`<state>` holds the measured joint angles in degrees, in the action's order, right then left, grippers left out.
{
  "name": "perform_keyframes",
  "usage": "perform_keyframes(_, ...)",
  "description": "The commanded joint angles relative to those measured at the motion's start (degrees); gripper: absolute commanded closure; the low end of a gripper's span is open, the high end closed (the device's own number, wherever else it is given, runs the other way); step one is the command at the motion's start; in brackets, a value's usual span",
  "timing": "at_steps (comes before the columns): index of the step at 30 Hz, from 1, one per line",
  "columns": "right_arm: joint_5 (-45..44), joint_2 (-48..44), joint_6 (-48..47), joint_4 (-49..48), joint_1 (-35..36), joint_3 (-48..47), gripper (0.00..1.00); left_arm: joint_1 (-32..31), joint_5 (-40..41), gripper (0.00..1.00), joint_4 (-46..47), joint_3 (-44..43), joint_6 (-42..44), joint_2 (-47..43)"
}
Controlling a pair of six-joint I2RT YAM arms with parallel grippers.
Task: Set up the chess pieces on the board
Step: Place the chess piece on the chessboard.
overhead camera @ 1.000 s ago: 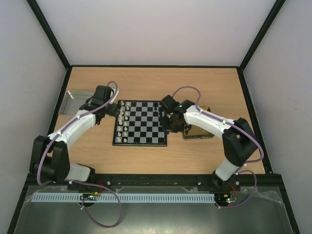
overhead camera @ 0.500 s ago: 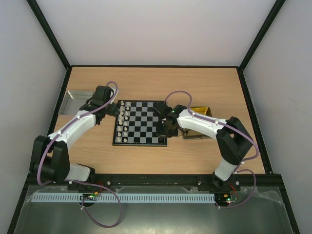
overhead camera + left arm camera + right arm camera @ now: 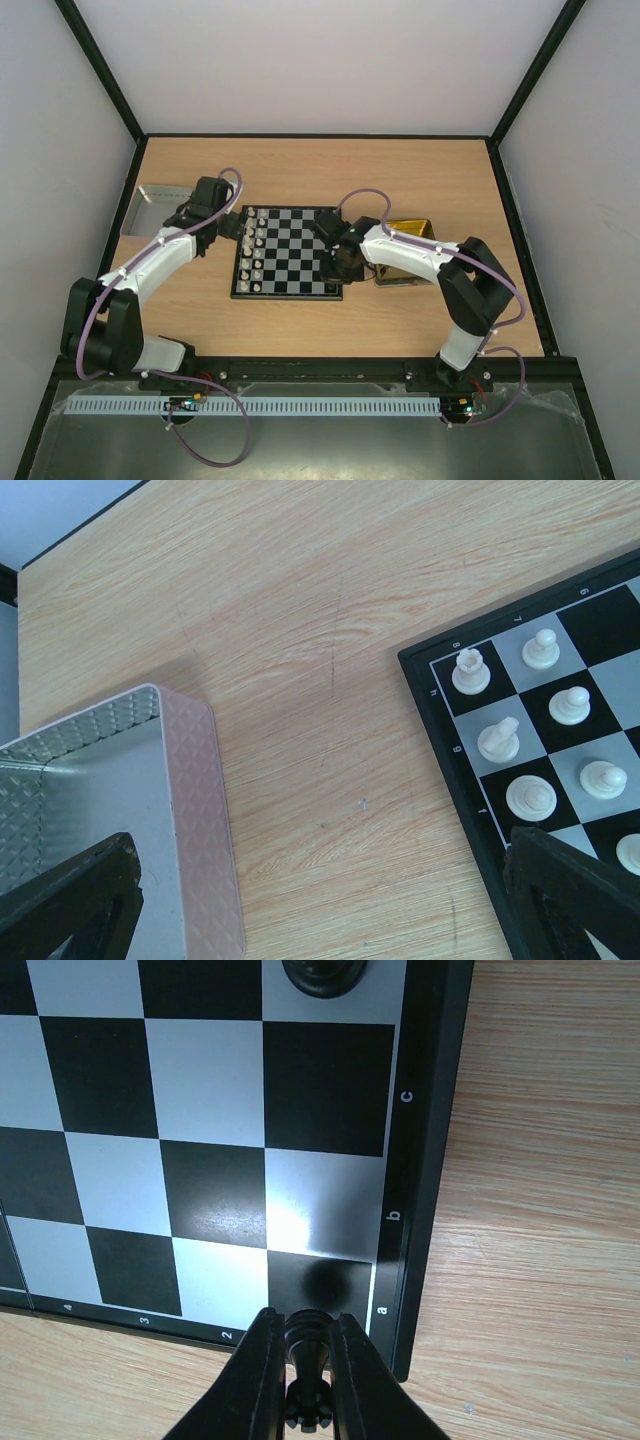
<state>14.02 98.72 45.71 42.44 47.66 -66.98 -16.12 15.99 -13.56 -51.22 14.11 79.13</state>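
Observation:
The chessboard (image 3: 290,252) lies mid-table with white pieces (image 3: 252,250) along its left columns and black pieces (image 3: 325,228) at its right edge. My right gripper (image 3: 344,262) is over the board's near right corner, shut on a black piece (image 3: 312,1345) held just above the corner square by the "a" label of the board (image 3: 420,1110). Another black piece (image 3: 320,974) stands further up that column. My left gripper (image 3: 232,228) hangs open and empty over bare table between the silver tray (image 3: 190,810) and the board's edge (image 3: 455,770), beside several white pieces (image 3: 498,742).
The silver metal tray (image 3: 160,207) sits at the far left. A yellow-tinted tray (image 3: 408,255) lies right of the board, partly under my right arm. Black frame rails run along the table's sides.
My right gripper moved a little from the lower part of the board's right edge to the near right corner, carrying the black piece. The left arm has barely moved.

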Motion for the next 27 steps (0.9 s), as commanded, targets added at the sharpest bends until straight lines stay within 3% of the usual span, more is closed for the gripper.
perform_keyframes(1, -0.68, 0.5, 0.69, -0.45, 0.33, 0.71, 0.9, -0.08, 0.4, 0.01, 0.47, 1.12, 0.44, -1.41)
perform_keyframes(18, -0.44, 0.83, 0.53, -1.37, 0.33, 1.59, 0.86, -0.12, -0.26, 0.01, 0.42, 1.01, 0.57, -0.88)
perform_keyframes(27, -0.92, -0.36, 0.38, -1.2, 0.33, 0.98, 0.75, -0.21, -0.43, 0.01, 0.47, 0.86, 0.61, -0.36)
